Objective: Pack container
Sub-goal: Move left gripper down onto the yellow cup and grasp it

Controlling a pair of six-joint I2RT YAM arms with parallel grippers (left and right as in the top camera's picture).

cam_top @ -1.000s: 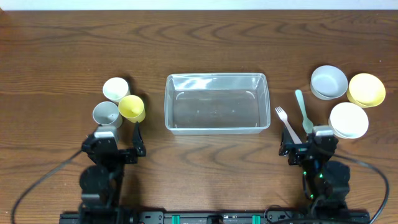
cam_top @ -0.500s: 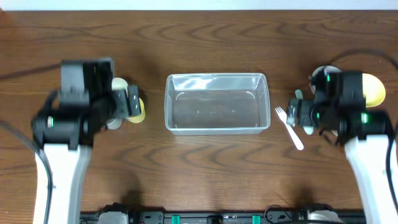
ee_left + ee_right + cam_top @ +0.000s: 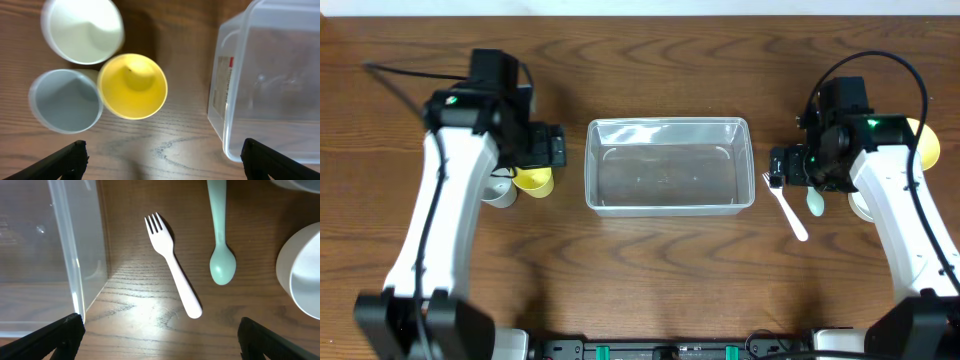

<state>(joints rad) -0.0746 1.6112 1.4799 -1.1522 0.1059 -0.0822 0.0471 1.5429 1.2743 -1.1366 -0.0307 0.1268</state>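
Observation:
The container [image 3: 668,123] is a clear rectangular tub at the table's middle, with nothing in it. Its edge also shows in the left wrist view [image 3: 225,115] and the right wrist view [image 3: 75,275]. My left gripper [image 3: 537,148] is open and empty above a yellow cup [image 3: 132,86], a grey cup [image 3: 65,101] and a white cup [image 3: 82,30], left of the tub. My right gripper [image 3: 788,168] is open and empty above a white fork [image 3: 172,265] and a mint spoon [image 3: 220,235], right of the tub.
A white bowl [image 3: 305,280] lies right of the spoon. A yellow bowl [image 3: 926,140] shows at the far right, partly behind my right arm. In the overhead view the yellow cup [image 3: 533,181] and the grey cup [image 3: 498,192] stand under my left arm.
Both arms have reached out from the front edge over the table. The left now hangs over the cups, the right over the fork and spoon. No object has moved.

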